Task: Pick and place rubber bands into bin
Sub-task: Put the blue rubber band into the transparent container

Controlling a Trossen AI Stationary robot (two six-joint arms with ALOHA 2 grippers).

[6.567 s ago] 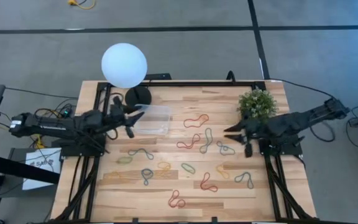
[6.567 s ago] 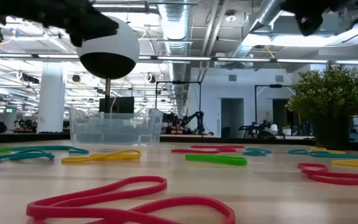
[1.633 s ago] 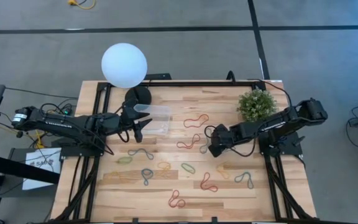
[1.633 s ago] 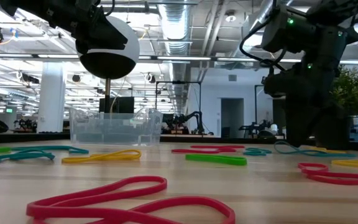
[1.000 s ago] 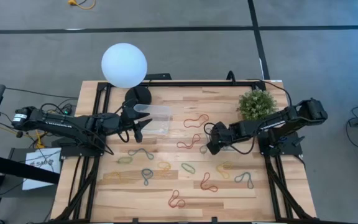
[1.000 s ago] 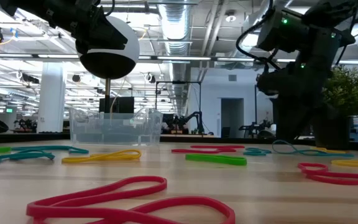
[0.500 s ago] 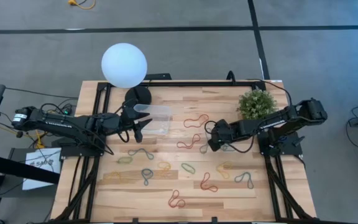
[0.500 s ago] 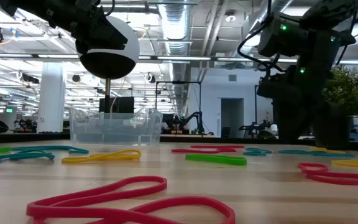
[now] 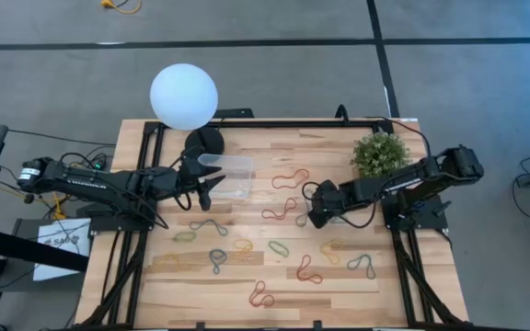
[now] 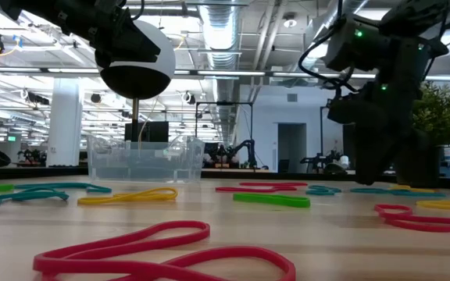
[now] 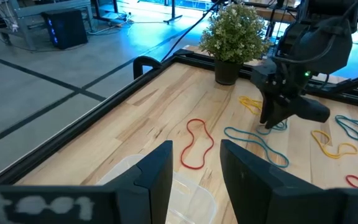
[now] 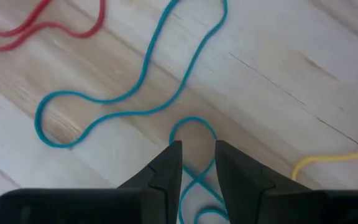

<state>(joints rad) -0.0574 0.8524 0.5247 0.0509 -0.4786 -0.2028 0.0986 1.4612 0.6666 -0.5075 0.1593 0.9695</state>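
Currently down at the table (image 9: 274,276) surface: right gripper (image 12: 197,163), fingers parted a narrow gap, straddling the end loop of a blue band (image 12: 191,127) lying flat on the wood. Nothing gripped yet; strand passes between the fingertips and crosses itself just behind them. Longer blue band (image 12: 129,99) curling just beside, red band (image 12: 48,22) near, yellow band (image 12: 334,162) off to the other side.

Risks, as judged:
- Thin flat strand could slip under the fingertips on closing; caused by tips not quite touching the wood.
- Crossed strands could mean two bands lifted together, or one snagging and flicking away.
- Floppy loop could drop on the way over; bin (image 9: 225,176) well apart, across the table near the lamp (image 9: 184,96).

Left gripper (image 11: 194,171) hovering over the clear bin's near edge, fingers modestly apart, holding nothing. Waiting only.

Remaining rubber bands (image 9: 274,246) scattered over the middle and near part of the table; none seen inside the bin in the low view. Plant (image 9: 380,154) standing behind the right arm, clear of the pick.
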